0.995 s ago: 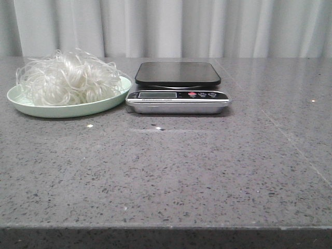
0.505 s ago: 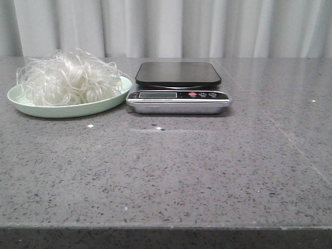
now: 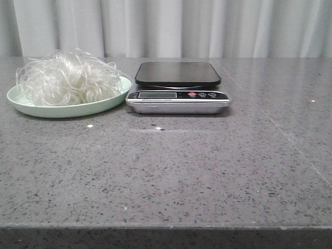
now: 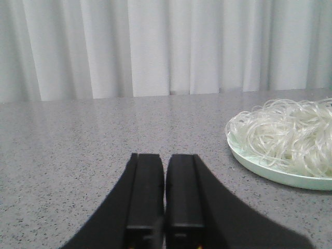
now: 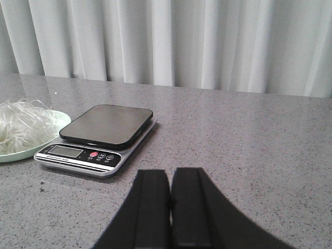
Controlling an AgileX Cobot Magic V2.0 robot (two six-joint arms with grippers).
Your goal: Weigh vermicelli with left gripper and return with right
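The vermicelli [image 3: 68, 79], a fluffy clump of translucent white strands, lies on a pale green plate [image 3: 31, 108] at the table's back left. It also shows in the left wrist view [image 4: 288, 132] and partly in the right wrist view [image 5: 21, 127]. The scale [image 3: 178, 87] with its black platform stands just right of the plate, nothing on it; it also shows in the right wrist view [image 5: 98, 137]. My left gripper [image 4: 165, 158] is shut and empty, low over the table, apart from the plate. My right gripper [image 5: 170, 174] is shut and empty, short of the scale. Neither gripper shows in the front view.
The grey speckled stone table [image 3: 171, 171] stretches from the plate and scale to its front edge. A few small white crumbs [image 3: 90, 125] lie in front of the plate. White curtains [image 3: 171, 26] hang behind the table.
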